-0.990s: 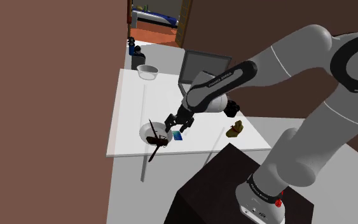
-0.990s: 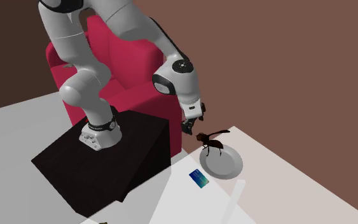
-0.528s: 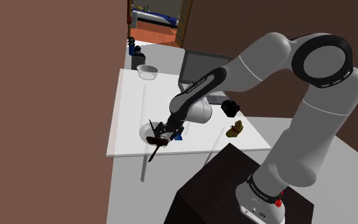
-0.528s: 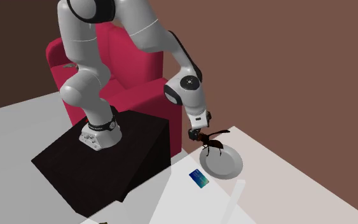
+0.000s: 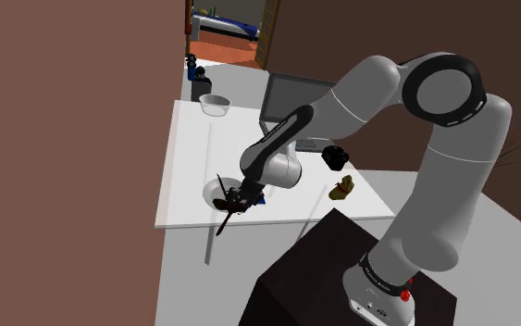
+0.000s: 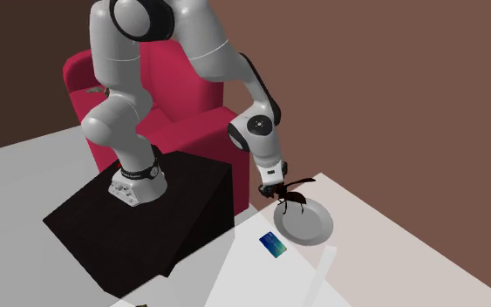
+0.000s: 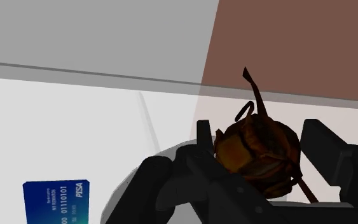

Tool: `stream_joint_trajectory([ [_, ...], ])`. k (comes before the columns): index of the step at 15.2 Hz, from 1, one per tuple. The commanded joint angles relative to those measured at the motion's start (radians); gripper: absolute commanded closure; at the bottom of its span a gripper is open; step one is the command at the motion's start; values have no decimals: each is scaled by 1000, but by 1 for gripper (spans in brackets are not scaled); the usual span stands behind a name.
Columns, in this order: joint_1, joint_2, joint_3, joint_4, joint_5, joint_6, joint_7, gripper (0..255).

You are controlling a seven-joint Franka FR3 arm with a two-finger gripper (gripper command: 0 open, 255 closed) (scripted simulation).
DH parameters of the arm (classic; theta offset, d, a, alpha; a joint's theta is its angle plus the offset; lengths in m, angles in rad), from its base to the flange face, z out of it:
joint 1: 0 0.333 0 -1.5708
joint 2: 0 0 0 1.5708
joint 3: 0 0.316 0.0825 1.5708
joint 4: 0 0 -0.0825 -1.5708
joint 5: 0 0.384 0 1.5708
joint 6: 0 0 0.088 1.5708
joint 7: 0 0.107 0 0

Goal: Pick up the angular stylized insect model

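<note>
The step in hand is the grasp itself: the gripper [image 5: 240, 195] is down at the near edge of the table [image 5: 189, 153] and set around the insect model [image 7: 257, 153], with the closing not yet done. In the wrist view the two black fingers [image 7: 204, 137] stand apart, and the brown and orange faceted body sits squarely between them, very close to each on either side. I read the gripper as open and straddling the body rather than clamped on it, though the gaps are slim. The insect lies directly under the gripper on a white plate [image 6: 318, 228], its thin dark limbs reaching out past the fingertips and over the plate's rim. A blue bank card [image 7: 53, 200] lies flat on the table just beside the plate, off to one side of the gripper and clear of the fingers. The next move calls for closing squarely on the thick middle of the body, not on a limb, which looks too thin to hold. Then comes a straight lift, slow enough that the angular body does not twist out of the pads or drag the plate along.
</note>
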Motion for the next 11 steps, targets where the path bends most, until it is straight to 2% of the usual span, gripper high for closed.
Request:
stream_joint_trajectory([
  [1, -2, 4, 3, 1, 5, 3, -5, 255],
  [8, -3, 5, 5, 1, 9, 5, -9, 255],
  [11, 12, -30, -16, -11, -32, -18, 34, 255],
])
